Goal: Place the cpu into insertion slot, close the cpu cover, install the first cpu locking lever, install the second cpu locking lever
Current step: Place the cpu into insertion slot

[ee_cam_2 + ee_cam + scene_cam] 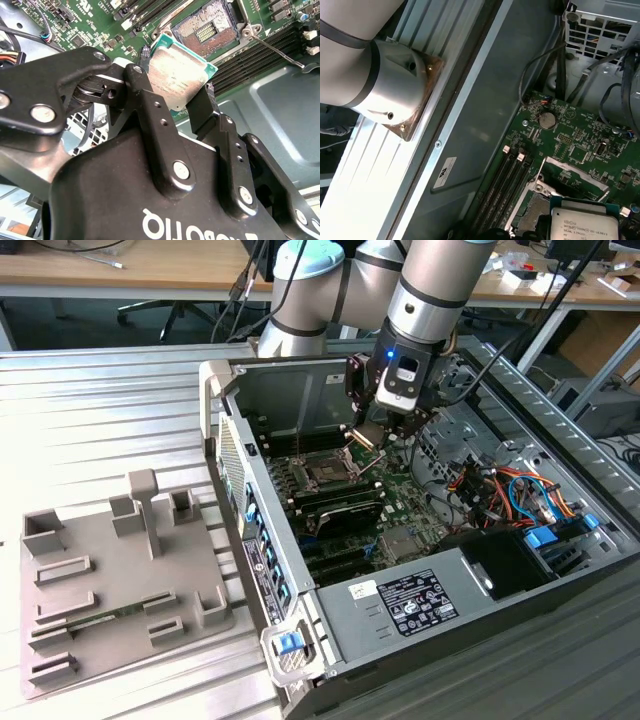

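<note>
- Hovering over the open grey metal computer case (300,390), the arm's black two-fingered claw (176,75) sits above the green motherboard (95,30). The case lies on its side on the ribbed metal counter (100,410).
- Claw state: clamped on the small flat square silver-grey cpu (172,85). The two fingers (150,100) press on opposite edges, and the metal top faces the second wrist camera.
- The cpu is in the air, clear of the board and touching nothing but the fingers.
- The square insertion slot (207,32), framed in silvery metal, is bare, with nothing lying over its contact field.
- Key relation: in the second wrist view the slot lies just beyond the cpu, further out along the line of the fingers. In the exterior view it sits lower than the claw and towards the exterior view's left.
- The cpu looks tilted against the board, not yet parallel to the slot (judgement).
- A thin bare metal rod (277,50) angles away from the slot's corner across the memory rails. I take it for a locking lever, released.
- Stage (judgement): cpu picked up but not seated.
</note>
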### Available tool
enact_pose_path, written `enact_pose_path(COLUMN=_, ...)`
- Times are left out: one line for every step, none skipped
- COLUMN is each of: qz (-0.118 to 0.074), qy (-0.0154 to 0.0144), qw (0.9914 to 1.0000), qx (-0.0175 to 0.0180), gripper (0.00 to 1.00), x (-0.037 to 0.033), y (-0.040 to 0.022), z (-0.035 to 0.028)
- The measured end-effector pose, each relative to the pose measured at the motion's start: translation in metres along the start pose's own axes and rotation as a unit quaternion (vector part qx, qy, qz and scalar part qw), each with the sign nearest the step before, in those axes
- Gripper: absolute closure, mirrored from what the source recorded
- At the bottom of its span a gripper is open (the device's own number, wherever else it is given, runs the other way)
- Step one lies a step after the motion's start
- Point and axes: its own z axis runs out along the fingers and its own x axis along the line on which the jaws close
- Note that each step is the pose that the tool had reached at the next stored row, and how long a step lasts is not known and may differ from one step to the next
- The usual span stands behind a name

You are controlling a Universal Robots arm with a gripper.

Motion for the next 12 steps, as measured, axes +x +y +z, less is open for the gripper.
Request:
enact_pose_path(qz=0.000, qy=0.0000, qw=1.00000, qx=0.0000, gripper=0.45, x=0.0000, y=0.0000, z=0.0000)
enact_pose_path(qz=0.001, qy=0.0000, qw=1.00000, qx=0.0000, gripper=0.45, x=0.0000, y=0.0000, z=0.0000)
enact_pose_path(qz=0.002, qy=0.0000, qw=1.00000, qx=0.0000, gripper=0.45, x=0.0000, y=0.0000, z=0.0000)
enact_pose_path(qz=0.003, qy=-0.0001, qw=1.00000, qx=-0.0001, gripper=0.45, x=0.0000, y=0.0000, z=0.0000)
enact_pose_path(qz=0.005, qy=-0.0001, qw=0.99999, qx=-0.0001, gripper=0.45, x=0.0000, y=0.0000, z=0.0000)
enact_pose_path(qz=0.006, qy=-0.0001, qw=0.99998, qx=-0.0001, gripper=0.45, x=0.0000, y=0.0000, z=0.0000)
enact_pose_path(qz=0.007, qy=-0.0002, qw=0.99997, qx=-0.0002, gripper=0.45, x=0.0000, y=0.0000, z=0.0000)
enact_pose_path(qz=0.008, qy=-0.0002, qw=0.99996, qx=-0.0002, gripper=0.45, x=0.0000, y=0.0000, z=0.0000)
enact_pose_path(qz=0.010, qy=-0.0002, qw=0.99995, qx=-0.0002, gripper=0.45, x=0.0000, y=0.0000, z=0.0001)
enact_pose_path(qz=0.011, qy=-0.0002, qw=0.99994, qx=-0.0002, gripper=0.45, x=0.0000, y=0.0000, z=0.0000)
enact_pose_path(qz=0.012, qy=-0.0003, qw=0.99993, qx=-0.0003, gripper=0.45, x=0.0000, y=0.0000, z=0.0001)
enact_pose_path(qz=0.014, qy=-0.0003, qw=0.99991, qx=-0.0003, gripper=0.45, x=0.0000, y=0.0000, z=0.0001)
